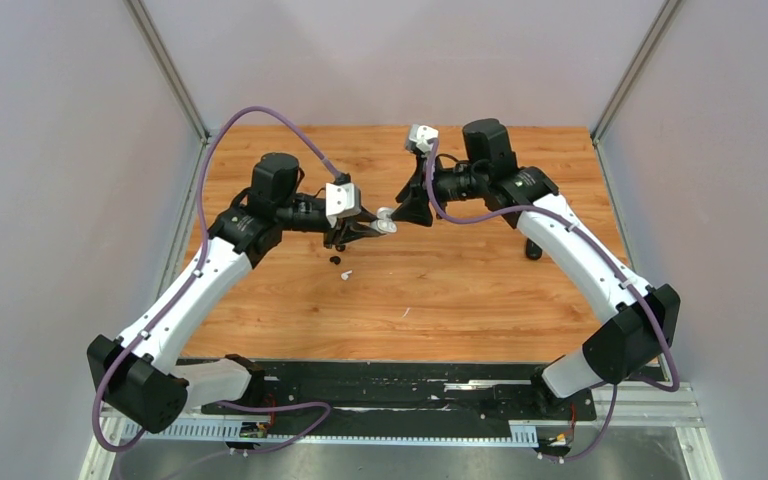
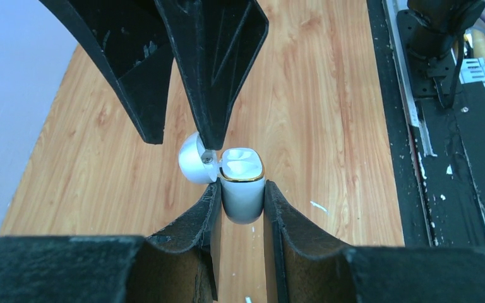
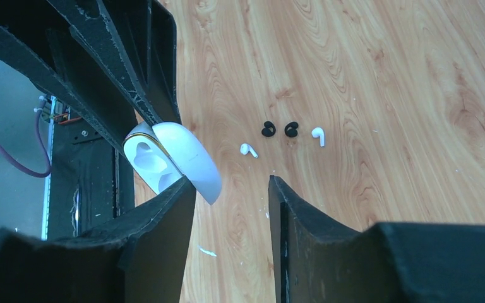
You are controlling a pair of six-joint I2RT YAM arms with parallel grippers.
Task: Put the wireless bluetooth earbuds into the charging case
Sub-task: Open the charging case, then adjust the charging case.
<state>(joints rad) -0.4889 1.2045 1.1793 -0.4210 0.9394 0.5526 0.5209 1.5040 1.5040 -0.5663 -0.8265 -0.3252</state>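
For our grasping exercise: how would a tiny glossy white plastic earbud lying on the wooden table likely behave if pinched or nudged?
The tiny glossy white plastic earbud looks hard and smooth, so it may slip from a pinch. Its rounded head suggests it could roll or spin when nudged. Dwarfed by the right gripper, it is probably very light.

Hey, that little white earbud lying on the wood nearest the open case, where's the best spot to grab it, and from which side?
Probably the rounded head of the small glossy white plastic earbud, coming straight down from above: it lies flat on the wooden table and the head is its bulkiest part.
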